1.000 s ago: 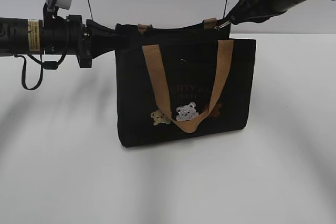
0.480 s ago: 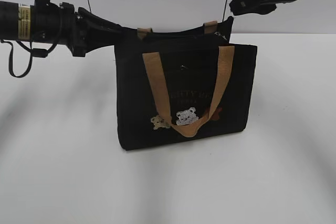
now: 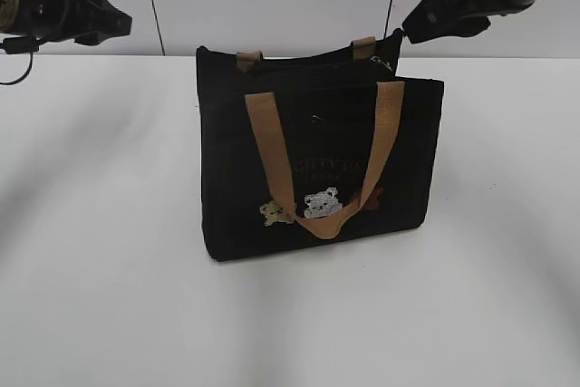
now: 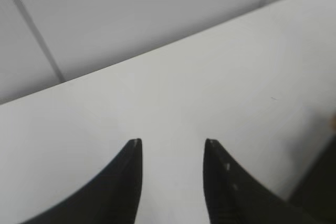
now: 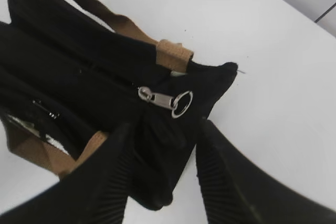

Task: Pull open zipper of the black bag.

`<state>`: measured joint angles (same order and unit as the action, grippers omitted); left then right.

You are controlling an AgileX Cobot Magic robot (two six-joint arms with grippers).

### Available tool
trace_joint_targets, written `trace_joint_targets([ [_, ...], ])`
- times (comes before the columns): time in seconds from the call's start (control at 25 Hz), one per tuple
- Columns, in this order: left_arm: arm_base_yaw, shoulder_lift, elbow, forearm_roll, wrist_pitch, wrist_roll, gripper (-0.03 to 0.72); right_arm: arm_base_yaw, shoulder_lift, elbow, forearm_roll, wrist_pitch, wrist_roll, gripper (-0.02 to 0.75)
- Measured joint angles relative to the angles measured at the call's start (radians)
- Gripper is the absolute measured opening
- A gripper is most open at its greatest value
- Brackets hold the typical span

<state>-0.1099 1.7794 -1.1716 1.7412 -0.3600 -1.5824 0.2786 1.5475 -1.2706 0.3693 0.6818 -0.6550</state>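
zipper: a thin dark line along the top rim of the black bag; in the right wrist view its teeth part toward the left, where the dark inside shows, so it looks already drawn open.
pull tab: silvery metal tab with a ring, lying flat at the bag's right top corner, just beside a tan strap loop; nothing holds it.
long axis: the zip runs the length of the rim, left to right in the exterior view, from the left corner to the right corner where the tab rests.
black bag: stands upright on the white table, near the middle, tan handle hanging down its front over the bear patches.
right gripper: jaws spread and empty; the tab lies just ahead of the gap between them, close but apart. In the exterior view it hangs just above and to the right of the bag's right corner.
left gripper: jaws spread and empty, facing bare table and wall; in the exterior view it sits at the upper left, well apart from the bag.
nearer arm: the right, by far; any further pull on the tab would fall to it.
change from a second ago: both grippers were pressed to the bag's top corners, left at the left end and right on the tab; both have since let go and drawn back, the left much farther.
task judgement: the pull appears done and the arms seem to be retreating.
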Motion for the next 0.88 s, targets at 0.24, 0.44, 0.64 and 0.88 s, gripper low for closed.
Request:
trace_joint_targets([
  [0.24, -0.001, 0.0, 0.0, 0.0, 0.238, -0.283, 0.414, -0.001, -0.009, 0.0, -0.028, 0.077, 0.064, 0.306],
  [0.44, -0.001, 0.0, 0.0, 0.0, 0.189, -0.314, 0.456, -0.012, -0.047, -0.01, -0.135, 0.135, 0.229, 0.306],
  [0.64, -0.003, -0.003, 0.0, 0.0, 0.135, -0.333, 0.463, -0.1, -0.052, -0.022, -0.171, 0.242, 0.389, 0.306],
  [0.88, -0.003, -0.013, 0.0, 0.0, 0.108, -0.34, 0.465, -0.19, -0.052, -0.022, -0.182, 0.298, 0.443, 0.305],
])
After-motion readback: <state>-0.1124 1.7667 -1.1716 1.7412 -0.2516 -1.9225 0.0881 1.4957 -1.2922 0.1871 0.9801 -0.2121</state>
